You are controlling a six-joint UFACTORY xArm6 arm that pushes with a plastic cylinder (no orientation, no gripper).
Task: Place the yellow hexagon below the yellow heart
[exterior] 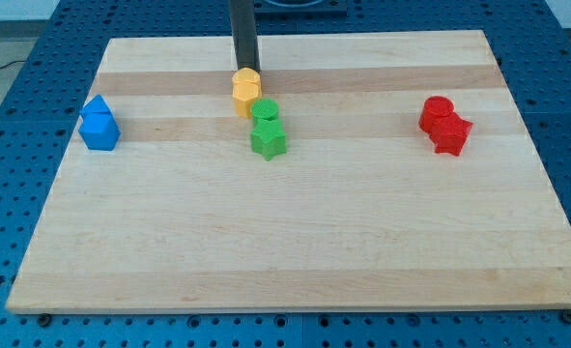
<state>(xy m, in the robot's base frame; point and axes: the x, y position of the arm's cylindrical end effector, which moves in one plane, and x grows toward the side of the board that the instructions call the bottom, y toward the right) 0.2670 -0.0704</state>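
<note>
The yellow hexagon (247, 85) sits near the top centre of the wooden board (295, 242). A second yellow block, probably the yellow heart (242, 106), touches it just above and is partly hidden by it. My tip (245, 69) is right at the heart's upper edge, at or very near contact, on the side away from the hexagon. The dark rod rises from there straight to the view's top.
A green round block (265, 110) touches the yellow pair on its right, with a green star (268, 141) just below it. Two blue blocks (99, 124) stand together at the left. A red round block (437, 112) and another red block (450, 134) stand at the right.
</note>
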